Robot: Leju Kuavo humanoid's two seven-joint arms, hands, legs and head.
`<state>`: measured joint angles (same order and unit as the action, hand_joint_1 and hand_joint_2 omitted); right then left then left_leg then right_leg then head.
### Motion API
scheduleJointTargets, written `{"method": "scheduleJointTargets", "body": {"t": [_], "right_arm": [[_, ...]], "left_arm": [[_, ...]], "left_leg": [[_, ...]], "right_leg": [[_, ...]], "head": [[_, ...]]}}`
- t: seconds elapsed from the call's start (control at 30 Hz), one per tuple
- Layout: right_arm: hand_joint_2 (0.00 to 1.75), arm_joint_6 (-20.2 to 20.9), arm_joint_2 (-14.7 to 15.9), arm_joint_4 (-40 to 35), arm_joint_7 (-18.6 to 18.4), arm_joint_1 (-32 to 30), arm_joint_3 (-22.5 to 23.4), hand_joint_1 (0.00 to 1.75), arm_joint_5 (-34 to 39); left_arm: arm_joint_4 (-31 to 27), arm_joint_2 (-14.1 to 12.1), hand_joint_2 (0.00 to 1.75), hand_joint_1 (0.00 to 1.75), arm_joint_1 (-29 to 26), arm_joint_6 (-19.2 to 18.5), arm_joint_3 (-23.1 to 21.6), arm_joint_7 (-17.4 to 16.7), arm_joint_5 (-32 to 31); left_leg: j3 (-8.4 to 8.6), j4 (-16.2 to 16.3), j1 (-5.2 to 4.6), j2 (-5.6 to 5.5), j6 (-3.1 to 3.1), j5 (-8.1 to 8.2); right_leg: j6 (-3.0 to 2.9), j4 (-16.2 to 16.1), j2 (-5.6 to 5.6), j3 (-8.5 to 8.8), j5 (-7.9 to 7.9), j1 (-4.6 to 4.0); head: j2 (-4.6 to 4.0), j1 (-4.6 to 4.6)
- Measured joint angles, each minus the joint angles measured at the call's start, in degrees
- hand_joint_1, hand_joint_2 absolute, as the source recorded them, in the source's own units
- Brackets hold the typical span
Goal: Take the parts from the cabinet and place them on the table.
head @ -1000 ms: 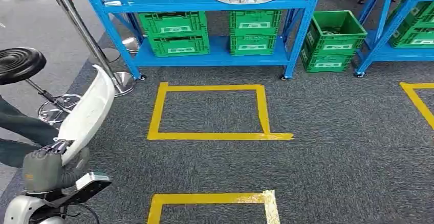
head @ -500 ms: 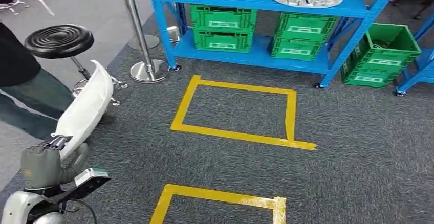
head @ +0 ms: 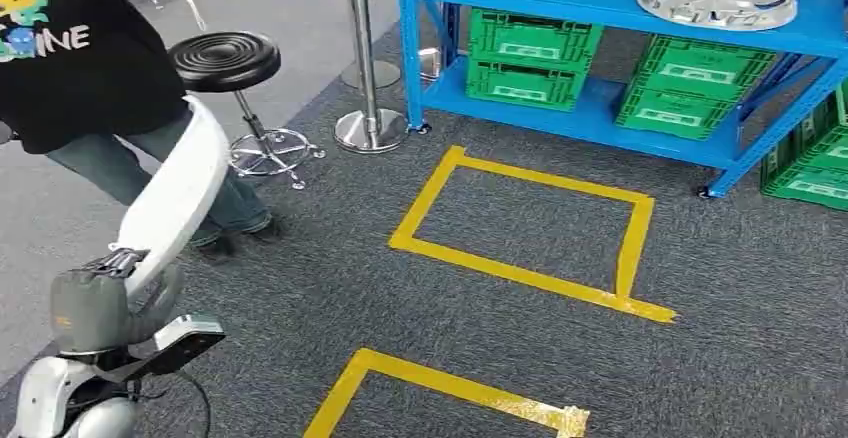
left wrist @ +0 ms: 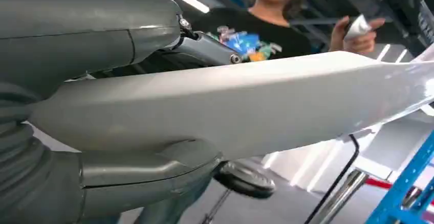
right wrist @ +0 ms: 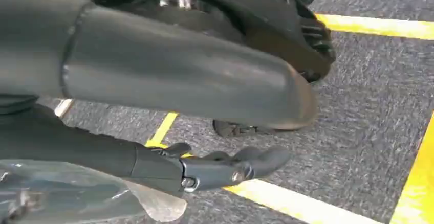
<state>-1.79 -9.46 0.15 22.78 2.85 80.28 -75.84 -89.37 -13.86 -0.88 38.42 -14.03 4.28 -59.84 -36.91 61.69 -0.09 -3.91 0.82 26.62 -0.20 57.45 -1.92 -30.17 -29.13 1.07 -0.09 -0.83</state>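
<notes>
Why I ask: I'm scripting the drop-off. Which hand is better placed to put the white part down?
Left. The left hand already grips the long white part; the right hand hangs low over the carpet.

White letters reading "INE" stand on the front of the person's black shirt, beside a colourful cartoon print, the start of the word cut off. The green crates on the blue shelf carry pale labels too small to read.
</notes>
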Motion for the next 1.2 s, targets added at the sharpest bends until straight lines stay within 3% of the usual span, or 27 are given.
{"method": "scheduleJointTargets", "body": {"t": [0.03, 0.07, 0.1, 0.13, 0.2, 0.23, 0.27, 0.3, 0.43, 0.47, 0.5, 0.53, 0.6, 0.63, 0.67, 0.73, 0.77, 0.8, 0.87, 0.93, 0.97, 1.03, 1.07, 1.1, 1.13, 1.17, 1.2], "right_arm": [[0.00, 0.0, -0.1, 0.0, 0.0, -0.1, 0.0, 0.00, 0.0], [0.00, 0.0, -0.1, 0.0, 0.0, -0.2, 0.0, 0.00, -0.1], [0.00, 0.0, -0.1, 0.0, 0.0, -0.3, 0.0, 0.00, 0.0], [0.00, 0.0, -0.1, 0.0, 0.0, -0.3, 0.0, 0.00, 0.0], [0.00, 0.0, -0.1, 0.0, 0.0, -0.2, 0.0, 0.00, 0.0], [0.00, 0.0, -0.1, 0.0, 0.0, -0.1, 0.0, 0.00, 0.0], [0.00, 0.0, -0.2, 0.0, 0.0, -0.1, 0.0, 0.00, 0.0], [0.00, 0.0, -0.2, 0.0, 0.0, 0.0, 0.0, 0.00, 0.0], [0.00, 0.2, -0.2, 0.0, 0.6, 0.1, 0.0, 0.00, 0.4], [0.00, 0.2, -0.2, 0.0, 1.0, 0.1, 0.0, 0.00, 0.7], [0.00, 0.2, -0.2, 0.0, 1.4, 0.1, 0.2, 0.00, 1.2], [0.00, 0.1, -0.2, 0.0, 1.6, 0.0, 0.2, 0.00, 1.3], [0.00, -0.1, -0.2, 0.0, 1.7, -0.5, 0.4, 0.00, 1.8], [0.00, -0.4, -0.2, 0.0, 1.7, -0.8, 0.5, 0.00, 2.0], [0.00, -0.5, -0.2, 0.0, 1.7, -1.0, 0.6, 0.00, 2.1], [0.00, -0.9, -0.2, 0.0, 1.4, -1.2, 0.7, 0.00, 2.1], [0.00, -1.3, -0.2, 0.0, 1.2, -1.2, 0.7, 0.00, 2.2], [0.00, -1.5, -0.2, 0.0, 0.9, -1.2, 0.7, 0.00, 2.4], [0.00, -1.8, -0.3, 0.0, 0.7, -1.4, 0.7, 0.00, 2.4], [0.00, -2.0, -0.4, 0.0, 0.6, -1.5, 0.7, 0.00, 2.3], [0.00, -2.1, -0.8, 0.1, 0.6, -1.6, 0.7, 0.00, 2.3], [0.00, -2.3, -0.7, 0.1, 0.6, -1.7, 0.8, 0.00, 2.1], [0.00, -2.3, -0.9, 0.1, 0.3, -1.8, 0.8, 0.00, 2.1], [0.00, -2.3, -0.9, 0.1, 0.0, -1.9, 0.8, 0.00, 2.1], [0.00, -2.4, -0.9, 0.1, -0.2, -2.0, 0.8, 0.00, 2.1], [0.00, -2.4, -0.9, 0.1, -0.3, -2.0, 0.8, 0.00, 2.1], [0.00, -2.4, -0.9, 0.1, -0.3, -1.9, 0.8, 0.00, 2.1]], "left_arm": [[0.0, 0.0, 1.75, 1.75, 0.6, 0.0, -0.2, 0.0, 0.0], [0.0, 0.2, 1.75, 1.75, 0.9, 0.0, -0.5, 0.0, 0.0], [0.0, 0.3, 1.75, 1.75, 0.8, 0.0, -0.7, 0.0, 0.0], [0.1, 0.3, 1.75, 1.75, 0.8, -0.1, -0.9, 0.0, 0.0], [0.1, 0.3, 1.75, 1.75, 0.9, -0.1, -1.0, 0.0, 0.0], [0.1, 0.3, 1.75, 1.75, 0.9, 0.0, -1.0, 0.0, 0.0], [0.1, 0.3, 1.75, 1.75, 0.9, 0.0, -1.0, 0.0, 0.0], [0.1, 0.4, 1.75, 1.75, 1.1, 0.0, -1.1, 0.0, 0.0], [0.1, 0.3, 1.75, 1.75, 1.3, -0.1, -1.2, -0.1, -0.1], [0.1, 0.3, 1.75, 1.75, 1.4, -0.3, -1.4, -0.1, -0.2], [0.1, 0.5, 1.75, 1.75, 2.0, -0.8, -1.9, -0.2, -0.2], [0.1, 0.6, 1.75, 1.75, 2.7, -1.5, -2.5, -0.4, -0.5], [0.1, 1.0, 1.75, 1.75, 3.2, -2.0, -3.8, -1.1, -1.3], [0.2, 1.2, 1.75, 1.75, 3.2, -2.1, -4.3, -1.5, -1.6], [0.3, 1.5, 1.75, 1.75, 3.2, -2.1, -4.9, -1.8, -2.0], [0.3, 1.9, 1.75, 1.75, 3.2, -1.9, -5.6, -2.3, -2.1], [0.3, 2.0, 1.75, 1.75, 3.2, -1.9, -5.8, -2.5, -2.1], [0.3, 2.3, 1.75, 1.75, 3.2, -1.7, -6.1, -2.6, -2.1], [0.3, 2.3, 1.75, 1.75, 2.9, -1.6, -6.3, -2.7, -2.1], [0.3, 2.3, 1.75, 1.75, 2.2, -1.5, -6.3, -2.9, -2.1], [0.3, 2.2, 1.75, 1.75, 2.0, -1.5, -6.4, -3.0, -2.1], [0.3, 2.2, 1.75, 1.75, 2.0, -1.3, -6.4, -3.0, -2.1], [0.3, 2.2, 1.75, 1.75, 2.1, -1.3, -6.4, -3.0, -2.1], [0.3, 2.3, 1.75, 1.75, 1.9, -1.3, -6.4, -3.0, -2.0], [0.3, 2.3, 1.75, 1.75, 1.7, -1.3, -6.4, -3.0, -2.0], [0.3, 2.3, 1.75, 1.75, 1.5, -1.4, -6.4, -2.9, -1.9], [0.3, 2.3, 1.75, 1.75, 1.4, -1.4, -6.2, -2.8, -1.8]], "left_leg": [[-1.89, 4.2, 0.12, 2.07, 0.42, 2.31], [-4.00, 9.0, 0.34, 3.06, 0.70, 4.47], [-5.67, 12.9, 0.56, 3.37, 0.93, 5.91], [-6.32, 14.5, 0.79, 3.46, 1.09, 6.03], [-3.67, 9.8, 1.11, 3.80, 1.22, 2.68], [-0.42, 3.8, 1.11, 4.59, 1.13, -0.08], [2.61, -1.8, 1.06, 6.35, 0.94, -1.85], [3.23, -2.8, 0.21, 8.12, 0.43, -0.45], [2.65, -3.2, 0.03, 5.37, -1.29, -0.95], [3.04, -3.8, 0.57, 4.85, -1.80, -1.29], [3.02, -3.8, 0.56, 4.44, -2.16, -1.34], [2.83, -3.8, 0.54, 3.82, -2.48, -1.43], [2.61, -3.8, 0.27, 2.40, -2.74, -1.45], [2.61, -3.7, 0.13, 1.60, -2.76, -1.46], [2.64, -3.7, 0.03, 0.76, -2.76, -1.46], [2.73, -3.6, -0.22, -0.81, -2.76, -1.46], [2.82, -3.6, -0.31, -1.48, -2.75, -1.46], [2.65, -3.5, -0.14, -1.94, -2.66, -1.49], [2.00, -3.3, 0.16, -3.21, -1.86, -1.76], [1.88, -3.7, 0.39, -4.91, -1.13, -2.11], [1.82, -3.5, 0.24, -5.42, -0.97, -1.98], [-0.21, 1.2, -0.17, 0.70, -0.36, 1.17], [-2.57, 6.2, 0.03, 2.38, 0.03, 3.63], [-4.89, 11.0, 0.30, 3.07, 0.32, 5.62], [-6.38, 14.0, 0.59, 3.29, 0.62, 6.39], [-6.53, 14.2, 0.88, 3.40, 0.84, 5.71], [-5.23, 11.8, 1.12, 3.59, 1.02, 3.80]], "right_leg": [[-0.03, 0.0, 1.01, -0.01, -0.03, -0.03], [-0.08, 0.1, 2.01, -0.02, -0.10, -0.10], [-0.06, 0.1, 2.90, -0.04, -0.16, -0.10], [-0.05, 0.1, 3.75, -0.05, -0.21, -0.10], [0.23, 0.1, 5.28, 0.11, -0.40, -0.09], [0.41, 0.1, 6.03, 0.37, -0.58, -0.07], [0.67, 0.1, 6.67, 0.69, -0.78, -0.08], [0.97, 0.0, 7.19, 0.64, -0.93, -0.52], [2.48, -0.5, 9.35, 1.42, -1.18, -0.47], [2.98, -0.2, 8.33, 0.99, -1.82, -0.17], [3.01, 1.9, 5.33, 0.25, -3.34, -0.24], [2.95, 5.8, 3.42, -1.63, -5.38, -0.22], [2.83, 15.7, 2.12, -6.83, -9.25, -0.33], [2.69, 18.1, 2.04, -8.42, -9.39, -0.44], [2.46, 17.5, 2.00, -8.54, -7.96, -0.53], [1.79, 9.4, 1.31, -5.38, -2.48, -0.63], [1.29, 4.1, -0.30, -3.02, 0.19, -0.66], [0.65, 1.1, -4.37, -1.62, 0.15, -0.44], [1.13, 0.0, -3.66, -0.89, 0.24, -0.66], [0.89, -0.1, -2.27, -0.58, 0.33, -0.84], [0.49, -0.9, -1.07, -0.15, 0.74, 0.05], [0.01, -1.3, 0.68, 0.38, 0.68, -0.16], [-0.13, -1.3, 1.73, 0.47, 0.54, -0.22], [-0.12, -1.3, 2.71, 0.53, 0.40, -0.23], [-0.09, -1.3, 3.63, 0.56, 0.26, -0.23], [-0.02, -1.3, 4.44, 0.68, 0.13, -0.21], [0.18, -1.3, 5.29, 0.89, -0.05, -0.20]], "head": [[0.00, 0.13], [0.00, 0.15], [0.00, 0.17], [0.00, 0.19], [0.00, 0.17], [0.00, 0.19], [0.00, 0.19], [0.00, 0.17], [0.00, 0.28], [0.00, 0.11], [0.00, -0.07], [0.00, -0.38], [0.00, -0.46], [0.00, -0.51], [0.00, -0.44], [0.00, -0.46], [0.00, -0.49], [0.00, -0.31], [0.00, -0.38], [0.00, -0.38], [0.00, -0.37], [0.00, 0.35], [0.00, 0.28], [0.00, 0.35], [0.00, 0.32], [0.00, 0.37], [0.00, 0.35]]}}
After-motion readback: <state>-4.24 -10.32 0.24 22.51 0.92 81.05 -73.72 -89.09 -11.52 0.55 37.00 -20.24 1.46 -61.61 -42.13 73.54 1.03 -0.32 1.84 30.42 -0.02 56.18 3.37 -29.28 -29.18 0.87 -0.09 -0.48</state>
